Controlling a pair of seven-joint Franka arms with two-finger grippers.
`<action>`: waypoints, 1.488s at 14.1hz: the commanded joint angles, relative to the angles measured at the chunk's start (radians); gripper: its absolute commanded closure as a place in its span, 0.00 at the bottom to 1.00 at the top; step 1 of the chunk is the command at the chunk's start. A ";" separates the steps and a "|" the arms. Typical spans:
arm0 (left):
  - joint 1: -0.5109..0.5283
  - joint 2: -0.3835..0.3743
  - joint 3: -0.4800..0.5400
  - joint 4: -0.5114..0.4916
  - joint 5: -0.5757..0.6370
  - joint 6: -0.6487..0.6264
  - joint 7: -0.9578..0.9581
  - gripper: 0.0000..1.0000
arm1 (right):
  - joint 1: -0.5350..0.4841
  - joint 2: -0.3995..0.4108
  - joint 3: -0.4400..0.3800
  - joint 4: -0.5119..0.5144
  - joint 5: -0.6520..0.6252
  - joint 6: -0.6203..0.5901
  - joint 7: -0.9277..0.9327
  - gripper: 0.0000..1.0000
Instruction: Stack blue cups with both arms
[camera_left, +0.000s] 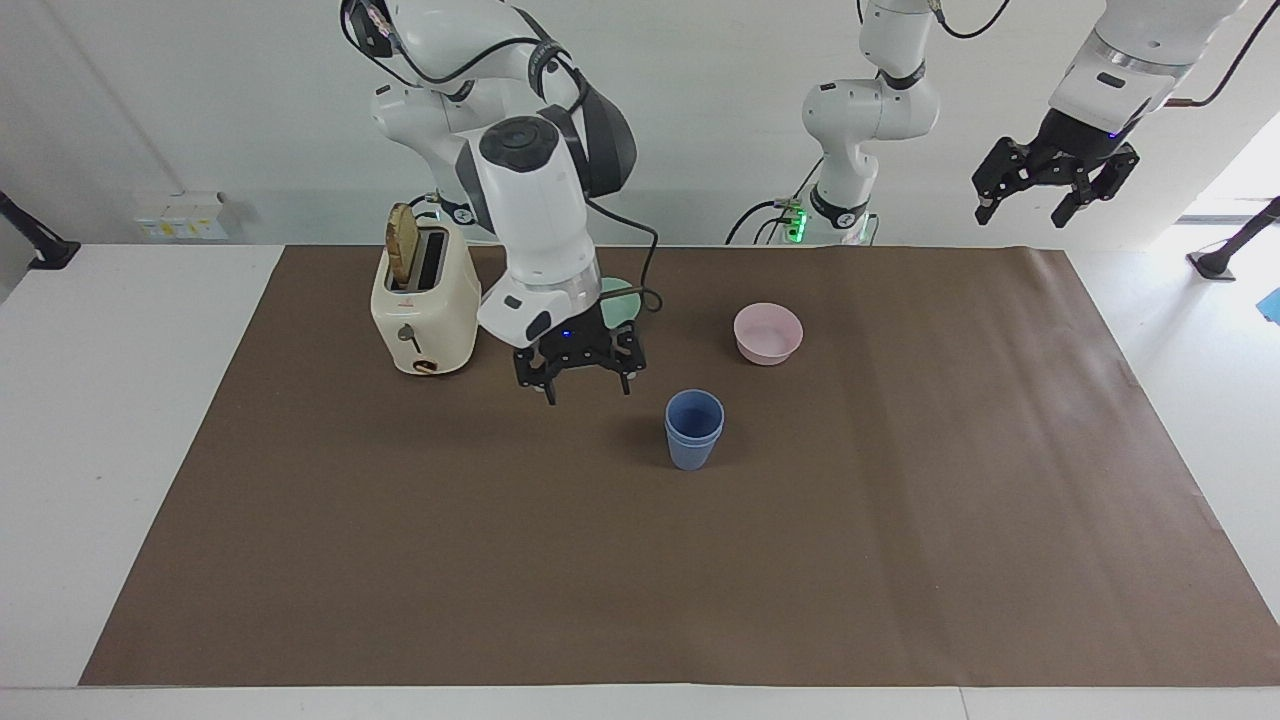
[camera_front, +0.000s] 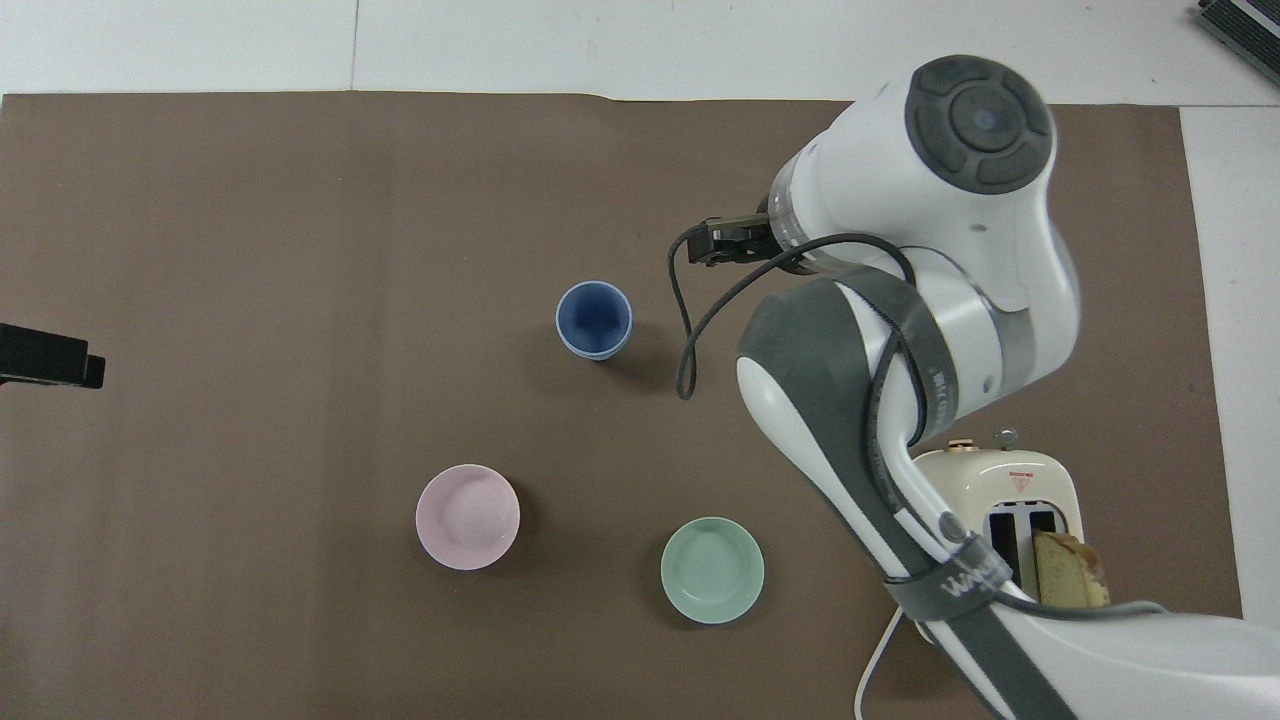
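Blue cups sit nested and upright mid-mat, farther from the robots than the pink bowl, so we think we're basically done. Only risk we see: the right gripper, jaws wide and empty over the mat beside them, swinging across and toppling the stack. The left gripper waits up high, open and empty.

The blue cups are looking like matte plastic, smooth and without shine, one nested in the other. The brown mat is reading as paper, matt, with faint creases running across it. The pink bowl and the mint-green bowl are showing a smooth, slightly glossy finish, ceramic or plastic, hard to tell. The toaster is wearing a glossy cream shell, its toast looking rough and porous. The arms' white casings are gleaming like polished plastic, the cables looking rubbery black
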 joint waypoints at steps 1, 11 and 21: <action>0.011 -0.023 -0.007 -0.024 0.001 0.001 0.001 0.00 | -0.051 -0.049 0.009 0.035 -0.017 -0.108 -0.039 0.00; 0.003 -0.037 -0.007 -0.050 0.001 -0.002 0.001 0.00 | -0.278 -0.247 0.011 -0.043 -0.028 -0.348 -0.258 0.00; 0.003 -0.041 -0.007 -0.056 0.001 0.000 0.000 0.00 | -0.309 -0.294 0.012 -0.120 -0.045 -0.346 -0.291 0.00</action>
